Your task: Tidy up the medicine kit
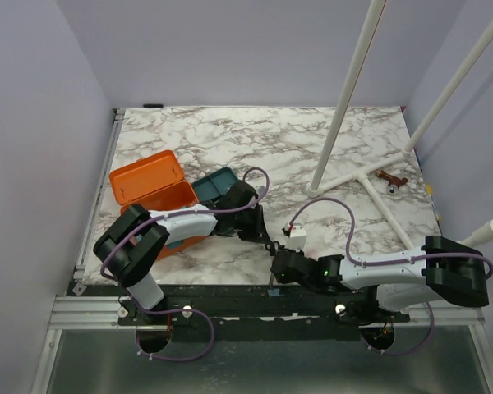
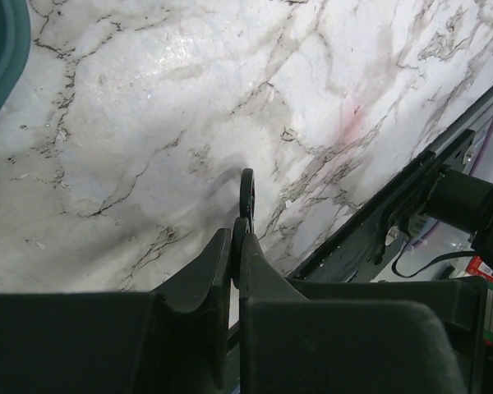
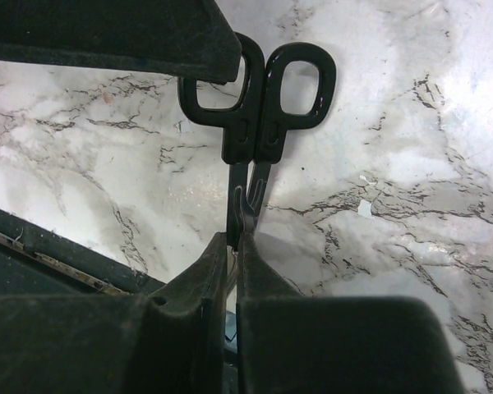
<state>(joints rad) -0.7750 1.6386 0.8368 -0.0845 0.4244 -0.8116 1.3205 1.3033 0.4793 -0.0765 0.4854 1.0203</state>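
Two claws shut on one pair of scissors (image 3: 259,123)
Top view: the medicine kit (image 1: 148,187) sits at the left of the desk (image 1: 312,139) beside the teal tray (image 1: 216,184), well apart from the claws. Left wrist: the left claw (image 2: 237,234) is closed on a thin handle loop (image 2: 247,187), which may pivot. Right wrist: the right claw (image 3: 240,238) pinches the blades; opposed pulls could drop them
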